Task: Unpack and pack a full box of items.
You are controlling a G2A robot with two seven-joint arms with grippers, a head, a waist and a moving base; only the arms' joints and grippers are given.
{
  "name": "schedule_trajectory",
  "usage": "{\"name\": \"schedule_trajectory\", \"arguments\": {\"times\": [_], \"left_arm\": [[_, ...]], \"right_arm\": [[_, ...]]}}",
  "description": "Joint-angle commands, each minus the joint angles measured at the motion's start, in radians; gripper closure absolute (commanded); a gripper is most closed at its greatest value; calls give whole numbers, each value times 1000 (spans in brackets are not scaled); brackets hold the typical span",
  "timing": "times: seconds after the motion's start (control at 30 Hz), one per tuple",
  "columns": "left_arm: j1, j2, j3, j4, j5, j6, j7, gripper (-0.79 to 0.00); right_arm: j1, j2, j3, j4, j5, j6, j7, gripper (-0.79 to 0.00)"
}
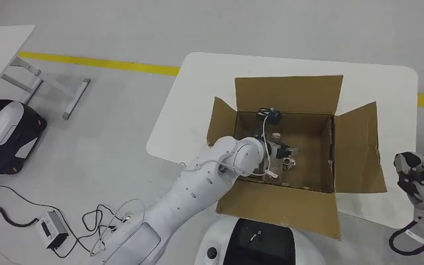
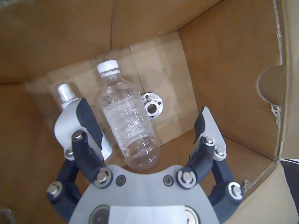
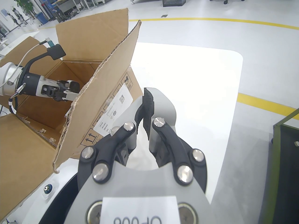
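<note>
Three items lie on the cardboard box point(image 2: 222, 59) floor: a clear plastic bottle point(image 2: 127, 115), a white-capped bottle point(image 2: 63, 93) and a metal flange point(image 2: 152, 106) just beside it. My left jaws hang wide open over them inside the box. My right jaws are pressed together outside it, by the table point(image 3: 186, 71) edge.

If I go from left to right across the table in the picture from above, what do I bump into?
white table → left flap → left gripper, open, down inside the box → right flap → right gripper, shut, at the picture's right edge.
</note>
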Motion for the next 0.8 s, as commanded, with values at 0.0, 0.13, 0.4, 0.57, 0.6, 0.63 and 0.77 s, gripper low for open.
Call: {"name": "schedule_trajectory", "arguments": {"times": [0.0, 0.13, 0.4, 0.57, 0.6, 0.63, 0.77], "left_arm": [[-10, -7, -3, 2, -29, 25, -3, -785], [-56, -22, 32, 50, -5, 95, -15, -785], [-143, -55, 124, 179, 62, 171, -69, -785], [-172, -74, 152, 224, 74, 200, -83, -785], [-176, -76, 154, 232, 75, 202, -84, -785], [-179, -79, 157, 240, 77, 204, -86, -785], [-186, -88, 160, 267, 70, 212, -98, -785]], "right_arm": [[0, 0, 0, 0, 0, 0, 0, 0], [0, 0, 0, 0, 0, 0, 0, 0], [0, 0, 0, 0, 0, 0, 0, 0], [0, 0, 0, 0, 0, 0, 0, 0], [0, 0, 0, 0, 0, 0, 0, 0], [0, 0, 0, 0, 0, 0, 0, 0], [0, 0, 0, 0, 0, 0, 0, 0]]}}
